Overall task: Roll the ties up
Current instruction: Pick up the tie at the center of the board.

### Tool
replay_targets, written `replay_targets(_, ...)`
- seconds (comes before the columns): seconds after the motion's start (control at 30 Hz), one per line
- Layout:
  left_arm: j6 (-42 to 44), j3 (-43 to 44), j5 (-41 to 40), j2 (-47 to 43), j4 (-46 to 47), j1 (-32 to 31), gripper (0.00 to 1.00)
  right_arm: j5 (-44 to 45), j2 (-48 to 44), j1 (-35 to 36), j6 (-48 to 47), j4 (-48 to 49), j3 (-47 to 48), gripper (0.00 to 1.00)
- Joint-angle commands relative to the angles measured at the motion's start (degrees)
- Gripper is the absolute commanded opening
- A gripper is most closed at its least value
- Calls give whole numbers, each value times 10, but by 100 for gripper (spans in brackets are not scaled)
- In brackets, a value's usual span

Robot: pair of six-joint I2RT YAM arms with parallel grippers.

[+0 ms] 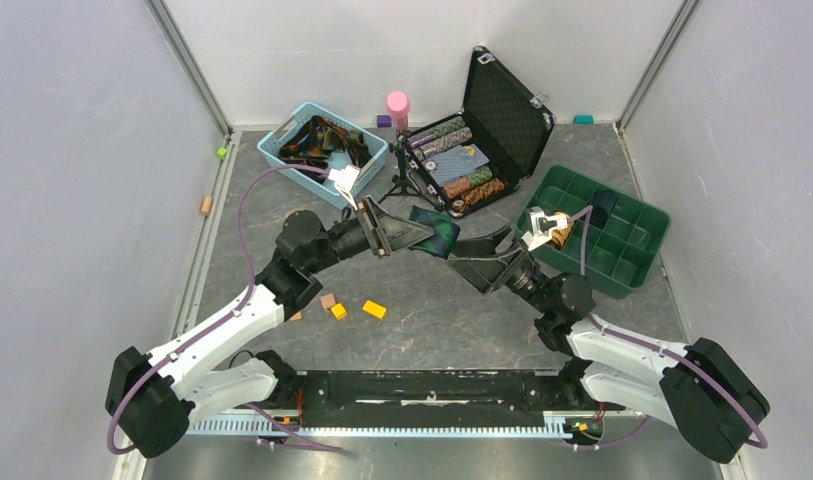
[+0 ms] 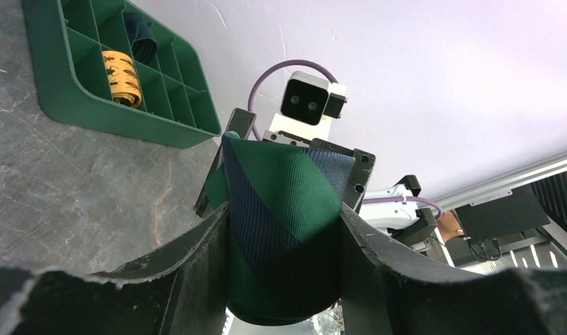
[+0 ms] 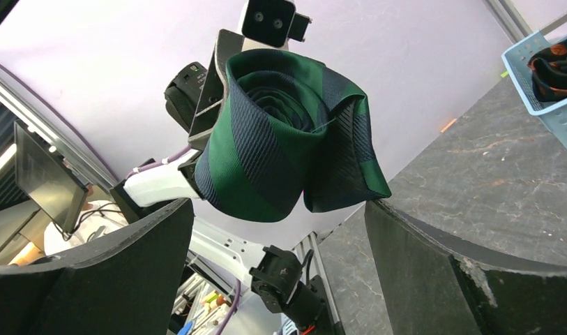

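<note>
When viewed from the top: left gripper (image 1: 414,230) clenched on rolled dark green-and-navy striped fabric tie (image 1: 437,238), mid-air over table centre. Right gripper (image 1: 479,250) gaping, grasping nothing, just right of the roll. Far left: light-blue plastic basket (image 1: 282,150) with tangled loose ties, count unreadable. Right: green compartmented plastic tray (image 1: 632,255), two finished rolls, one orange-yellow (image 1: 562,237), one dark (image 1: 602,200).

Left wrist: one roll squeezed between both left fingers (image 2: 190,272). Same two tray rolls near left.

Right wrist: right fingers (image 3: 127,265) spread wide either side of the roll, not touching. Outer flap (image 3: 353,167) flaring loose.

Judgement: light, soft, springy, probably slick; likely to unwind if released. Best pinched across the outer wraps, trapping that flap.
</note>
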Motion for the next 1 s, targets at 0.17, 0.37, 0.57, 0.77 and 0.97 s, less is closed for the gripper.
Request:
replay_targets(0.17,-36,26,19,-14,50,3,56,-16,21,-2,22,67,24,99)
replay_targets(0.37,-35,34,19,-16,43,3,56,-12,21,-2,15,59,23,99)
replay_targets(0.57,-47,23,23,-14,58,3,56,-17,31,-2,18,79,35,98)
replay_targets(0.77,-51,8,22,-10,68,3,56,-30,50,-2,42,126,50,98)
replay_targets(0.97,-47,-3,14,-8,71,3,56,-34,49,-2,51,133,53,98)
